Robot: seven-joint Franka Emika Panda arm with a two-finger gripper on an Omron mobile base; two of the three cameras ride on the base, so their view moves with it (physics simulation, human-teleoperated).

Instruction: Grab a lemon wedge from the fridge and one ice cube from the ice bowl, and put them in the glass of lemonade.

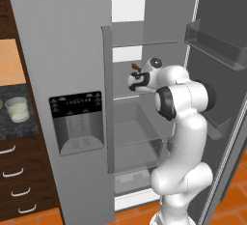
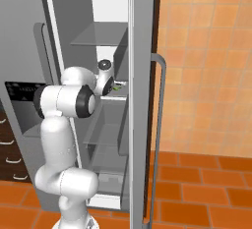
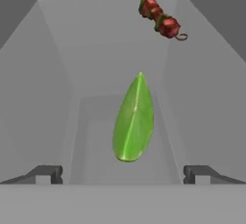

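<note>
**Hand view: open jaws flank a green wedge on the fridge shelf**

Hand view looks along a grey fridge shelf (image 3: 96,136) at a green, pointed citrus wedge (image 3: 134,120), the lemon wedge of the task by its shape, though it renders green. Beyond it, near the back wall, lies a skewer of dark red and green pieces (image 3: 160,20), well apart from the wedge. Nothing lies between the fingers and the wedge.

The gripper (image 3: 124,175) stands with its jaws wide apart, one dark fingertip (image 3: 47,174) at each lower side of the view, the wedge lying ahead between their lines. The fingers touch nothing and hold nothing.

From the left base view, the white arm (image 1: 185,137) reaches into the fridge (image 1: 58,50) through its opened right door (image 1: 222,74), the hand at mid-shelf height; the skewer shows as a small red spot just beyond the hand. The left door is shut, with its black dispenser panel (image 1: 77,118) facing out. Left of the fridge, the glass of lemonade (image 1: 17,109) stands on a dark speckled counter (image 1: 14,130) above brown drawers (image 1: 17,180). The right base view shows a glimpse of green at the hand, an orange tiled wall (image 2: 206,66) and an orange tiled floor (image 2: 197,193).
</note>
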